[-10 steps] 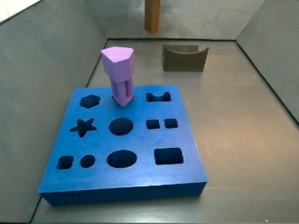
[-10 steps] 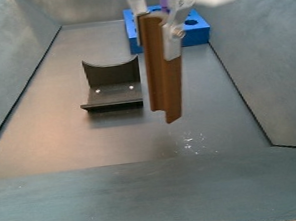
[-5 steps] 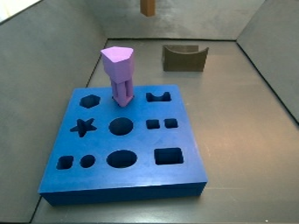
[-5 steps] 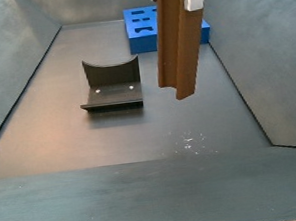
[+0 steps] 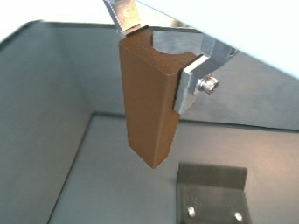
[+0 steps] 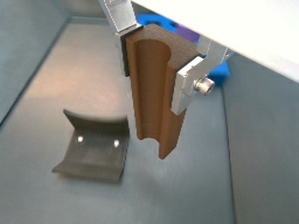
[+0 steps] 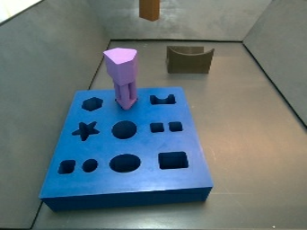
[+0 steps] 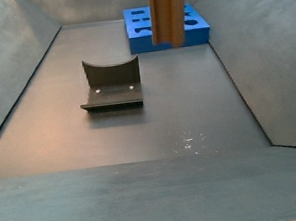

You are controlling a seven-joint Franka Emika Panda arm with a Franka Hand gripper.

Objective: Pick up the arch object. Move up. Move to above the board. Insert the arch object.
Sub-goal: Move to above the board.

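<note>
My gripper (image 5: 159, 51) is shut on the arch object (image 5: 149, 105), a tall orange-brown column with a scooped top end, held upright between the silver fingers (image 6: 187, 83) in both wrist views (image 6: 152, 96). It hangs high above the floor. In a side view only its lower end (image 7: 149, 9) shows at the top edge; in a side view its shaft (image 8: 168, 15) runs off the top, and the gripper is out of frame. The blue board (image 7: 144, 146) with shaped holes lies on the floor, away from the column; it also shows behind the column (image 8: 139, 33).
A purple pentagonal post (image 7: 120, 76) stands in the board near its back edge. A short dark olive-brown block with a scooped top (image 7: 188, 59) sits on the floor beyond the board and shows below the gripper (image 6: 93, 149). Grey sloping walls enclose the floor.
The gripper has risen with the arch object. In both side views the column has moved up, and the gripper has left the frame.
</note>
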